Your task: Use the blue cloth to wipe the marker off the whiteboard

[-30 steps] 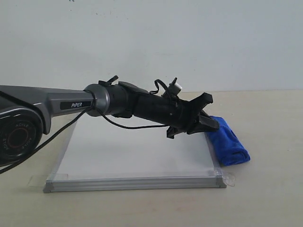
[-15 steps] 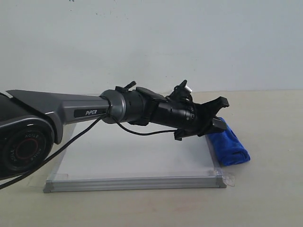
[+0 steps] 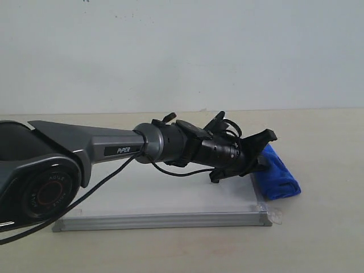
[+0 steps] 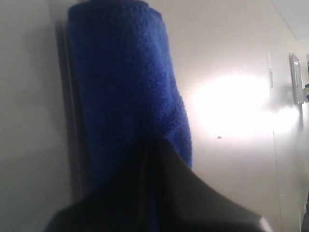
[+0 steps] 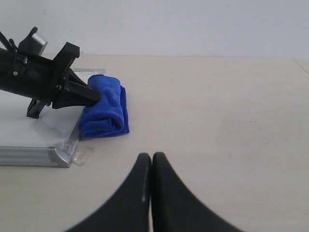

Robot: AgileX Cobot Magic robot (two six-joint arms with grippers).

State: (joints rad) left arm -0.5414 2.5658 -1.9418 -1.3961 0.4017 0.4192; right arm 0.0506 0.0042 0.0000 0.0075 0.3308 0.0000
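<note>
Left gripper (image 3: 265, 149): you had it spread wide and holding nothing, reached across the whiteboard (image 3: 170, 200), with one finger down at the end of the blue cloth (image 3: 278, 179).
Right gripper (image 5: 151, 158): your fingertips were pressed together and empty, over the bare table (image 5: 217, 106), well apart from the cloth.
Blue cloth: it lay rolled on the table, tight against the whiteboard's right-hand frame in the exterior view.
Whiteboard: it lay flat, with your left arm over much of it.

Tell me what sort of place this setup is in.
Probably a robot lab test bench, not a home or office: a bare beige tabletop, a blank white wall, and a whiteboard taped flat at its corners under a robot arm.
</note>
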